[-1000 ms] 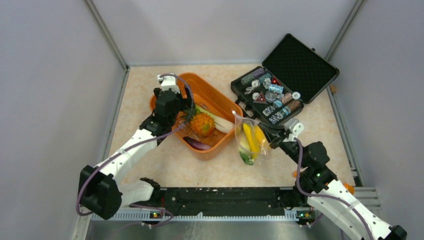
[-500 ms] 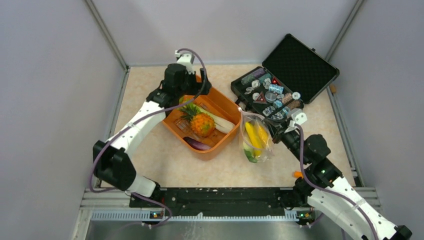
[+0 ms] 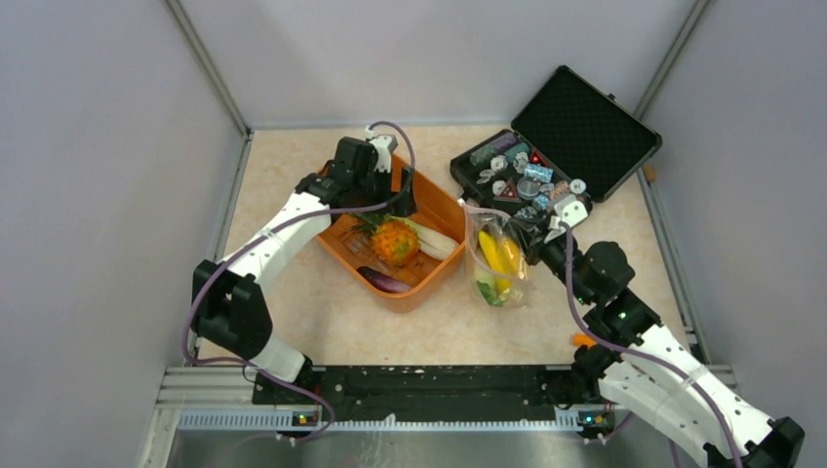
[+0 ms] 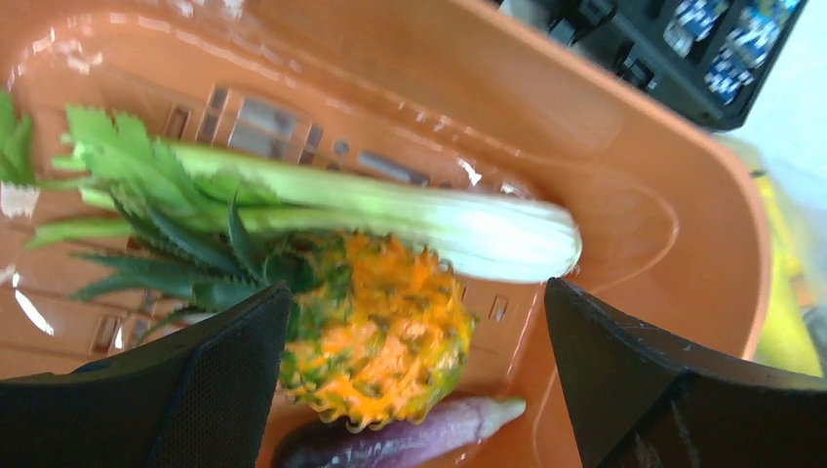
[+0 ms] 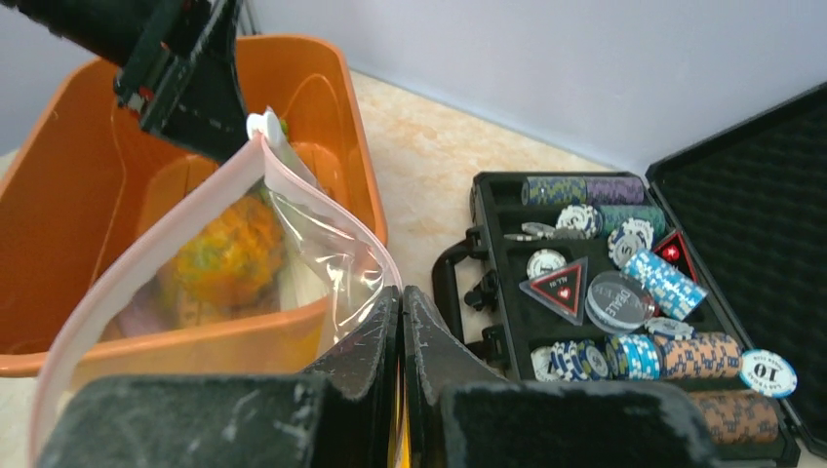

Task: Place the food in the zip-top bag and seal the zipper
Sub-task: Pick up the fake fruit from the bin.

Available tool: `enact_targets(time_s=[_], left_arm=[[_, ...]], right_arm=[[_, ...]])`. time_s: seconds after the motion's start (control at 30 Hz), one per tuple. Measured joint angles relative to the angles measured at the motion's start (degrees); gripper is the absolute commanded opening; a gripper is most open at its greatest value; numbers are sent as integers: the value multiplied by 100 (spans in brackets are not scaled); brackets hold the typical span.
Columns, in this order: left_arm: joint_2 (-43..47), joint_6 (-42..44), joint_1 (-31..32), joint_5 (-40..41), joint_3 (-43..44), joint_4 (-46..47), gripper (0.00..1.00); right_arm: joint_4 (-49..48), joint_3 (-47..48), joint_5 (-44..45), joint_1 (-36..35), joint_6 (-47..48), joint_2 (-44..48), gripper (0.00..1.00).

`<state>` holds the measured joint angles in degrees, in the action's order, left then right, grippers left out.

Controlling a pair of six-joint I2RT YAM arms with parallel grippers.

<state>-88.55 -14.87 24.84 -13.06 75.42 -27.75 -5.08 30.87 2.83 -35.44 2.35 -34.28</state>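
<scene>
Left gripper (image 4: 417, 292) spread wide over the pineapple (image 4: 390, 336) — drop straight, clamp its body, not the stalk (image 4: 390, 210). Right gripper (image 5: 402, 302) pinches the bag (image 5: 327, 249) rim — hold its mouth wide.

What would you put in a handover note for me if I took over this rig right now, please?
Left gripper: open, empty, above the orange tub.
Right gripper: shut on the mouth edge of the zip-top bag, holding it up beside the tub.
Done: yellow food is in the bag.
Left: the pineapple, leafy stalk and eggplant lie in the tub. Bag them, then press the zipper shut; it is open now.
</scene>
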Motion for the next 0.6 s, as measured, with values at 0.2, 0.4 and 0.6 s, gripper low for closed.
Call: enact_targets(time_s=[0.2,0.4,0.6], left_arm=[[11,-107,24,289,-68,-721,99],[343,-365,37,850,-457,-557,99],[826,-962,70,1025,-1399,369,99]], right_arm=[[-199,39,-166,0,160,24,0],[-256,17,-330,0,151,94,0],[-260,-83,-752,0,-221,407,0]])
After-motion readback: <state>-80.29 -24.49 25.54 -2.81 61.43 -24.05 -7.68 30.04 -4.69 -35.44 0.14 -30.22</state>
